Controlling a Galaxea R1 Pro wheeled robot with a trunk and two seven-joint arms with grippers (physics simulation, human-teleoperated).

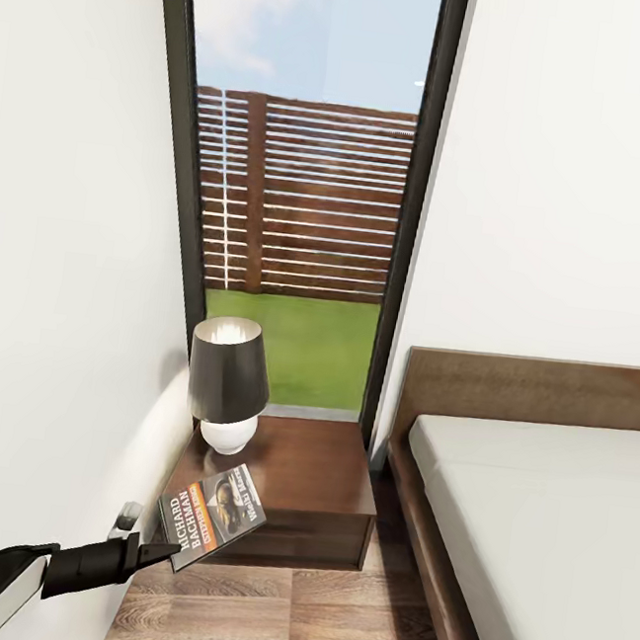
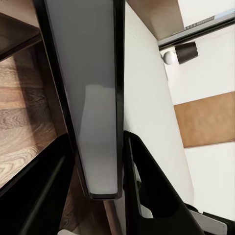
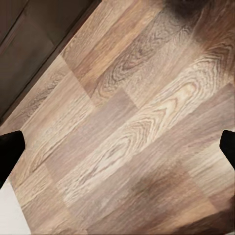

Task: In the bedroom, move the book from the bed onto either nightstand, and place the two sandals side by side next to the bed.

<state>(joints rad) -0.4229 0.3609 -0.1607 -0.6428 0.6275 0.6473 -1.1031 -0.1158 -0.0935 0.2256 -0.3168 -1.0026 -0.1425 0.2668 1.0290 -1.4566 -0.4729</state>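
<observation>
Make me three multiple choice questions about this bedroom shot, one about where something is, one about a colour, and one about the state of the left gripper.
1. Where does the lamp stand?
A. on the bed
B. on the nightstand by the window
C. on the floor

2. What colour is the lamp's shade?
A. dark, near black
B. bright blue
C. red

3. What is the left gripper doing?
A. hanging open over the mattress
B. shut on the book, held over the nightstand's front edge
C. pressing the lamp's base

Answers: 1 B, the lamp's white base rests on the nightstand in front of the window. 2 A, the shade is dark above the white base. 3 B, the book sits tilted between the fingers at its lower corner.
</observation>
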